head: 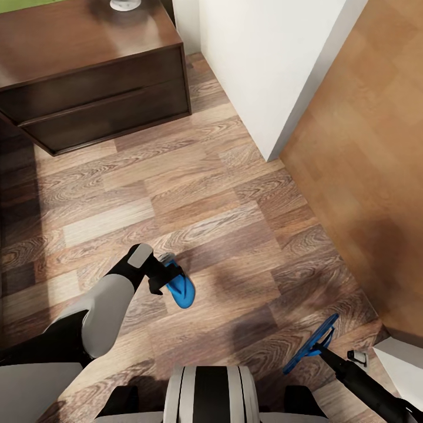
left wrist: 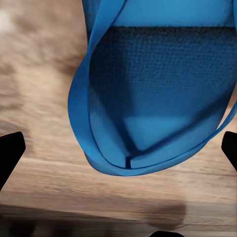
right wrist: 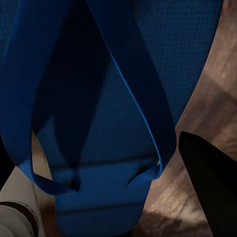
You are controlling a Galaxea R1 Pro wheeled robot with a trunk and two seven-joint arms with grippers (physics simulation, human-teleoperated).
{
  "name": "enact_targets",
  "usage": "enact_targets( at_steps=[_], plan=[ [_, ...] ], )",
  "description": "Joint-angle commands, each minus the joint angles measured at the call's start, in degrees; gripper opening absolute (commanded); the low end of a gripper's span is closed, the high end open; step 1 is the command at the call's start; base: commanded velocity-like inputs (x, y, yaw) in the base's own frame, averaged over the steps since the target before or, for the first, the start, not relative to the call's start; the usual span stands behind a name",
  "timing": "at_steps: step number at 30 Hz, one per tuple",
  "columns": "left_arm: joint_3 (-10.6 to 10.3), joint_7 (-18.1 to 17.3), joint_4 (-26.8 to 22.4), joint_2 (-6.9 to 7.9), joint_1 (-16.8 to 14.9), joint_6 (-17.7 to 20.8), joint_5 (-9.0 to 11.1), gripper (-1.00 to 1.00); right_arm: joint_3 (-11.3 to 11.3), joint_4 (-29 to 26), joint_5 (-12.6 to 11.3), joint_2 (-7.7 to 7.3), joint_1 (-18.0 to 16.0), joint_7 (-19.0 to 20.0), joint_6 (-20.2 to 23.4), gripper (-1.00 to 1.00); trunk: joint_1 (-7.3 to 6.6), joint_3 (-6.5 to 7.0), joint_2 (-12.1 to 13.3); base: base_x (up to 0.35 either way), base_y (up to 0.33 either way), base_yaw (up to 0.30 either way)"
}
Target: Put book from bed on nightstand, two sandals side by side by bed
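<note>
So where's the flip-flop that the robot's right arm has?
In the head view it hangs tilted at the lower right, held by the right gripper above the wood floor: the sandal.

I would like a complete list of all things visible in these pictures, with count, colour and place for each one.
sandals: two, bright blue; one at the left pincer above the floor, one tilted at the right pincer.
nightstand: one, dark brown, two drawers, far left.
white object: one, on the nightstand's top, cut off by the picture edge.
floor: wood planks, brown.
wall: white, far right of the nightstand.
wooden panel: light brown, at the right.
left pincer: black, on grey arm, at its sandal.
right pincer: black, at its sandal.
</note>
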Motion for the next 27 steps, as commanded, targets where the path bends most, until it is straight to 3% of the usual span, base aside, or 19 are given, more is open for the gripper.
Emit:
enact_targets(
  at_steps=[1, 23, 27],
  plan=[
    [0.2, 0.6, -0.1, -0.04, 0.0, 0.1, 0.6, 1.00, 0.0, 0.0, -0.2, -0.01, 0.0, 0.1, 0.7, -1.00, -0.01, -0.03, 0.0, 0.000, 0.000, 0.000],
    [0.2, 0.6, -0.1, -0.14, 0.0, 0.1, 0.6, 1.00, 0.0, 0.0, -0.2, 0.03, 0.0, 0.1, 0.7, -1.00, -0.01, -0.03, 0.0, 0.000, 0.000, 0.000],
    [0.2, 0.6, -0.1, -0.17, 0.0, 0.1, 0.6, 1.00, 0.0, 0.0, -0.2, 0.04, 0.0, 0.1, 0.7, -1.00, 0.10, -0.92, -0.1, 0.000, 0.000, 0.000]
  ],
)
